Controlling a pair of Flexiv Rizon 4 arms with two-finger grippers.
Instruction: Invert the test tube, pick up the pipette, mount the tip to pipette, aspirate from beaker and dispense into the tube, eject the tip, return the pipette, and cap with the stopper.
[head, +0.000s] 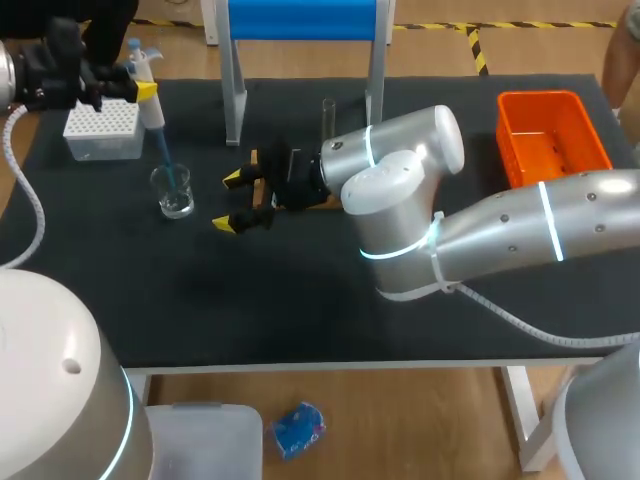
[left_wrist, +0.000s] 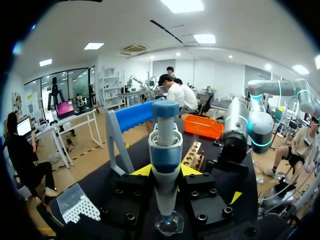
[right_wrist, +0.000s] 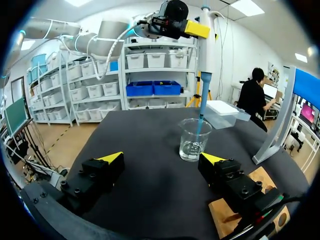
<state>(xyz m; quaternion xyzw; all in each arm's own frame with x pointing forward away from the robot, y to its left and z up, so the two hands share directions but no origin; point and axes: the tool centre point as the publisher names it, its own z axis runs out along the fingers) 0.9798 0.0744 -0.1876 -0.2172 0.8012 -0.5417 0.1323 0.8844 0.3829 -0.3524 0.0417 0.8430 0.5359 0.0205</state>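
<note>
The black desk (head: 300, 310) carries everything you are working with. Your right arm (head: 520, 225) comes in from the right side and reaches past the middle, with its wrist low over the desk. Your left arm (head: 40, 70) comes in at the far left corner and hangs higher.

At the back of the desk stands a grey frame with a blue top panel (head: 305, 20). To the right of the frame, near the desk's right edge, sits an orange basket (head: 555, 135). A white tip box (head: 100, 130) sits at the back left, just below the left arm's wrist. A wooden rack (left_wrist: 191, 154) with round holes lies on the desk under the right arm's wrist, largely covered by it in the head view.

Your right fingers (head: 226, 223) are spread wide and hold nothing. Their yellow tips point at the glass beaker (head: 175, 190), which stands just ahead of them and does not touch them.

Your left fingers (left_wrist: 143, 170) press on the body of the pipette (left_wrist: 165, 145) from both sides and hold it upright straight above the beaker. Its blue tip (head: 166, 160) is mounted and reaches down inside the beaker's mouth. You cannot tell from these views whether it meets the liquid.

The test tube (head: 328, 115) stands upright beside the frame's right leg. Its base is hidden behind the right arm.
</note>
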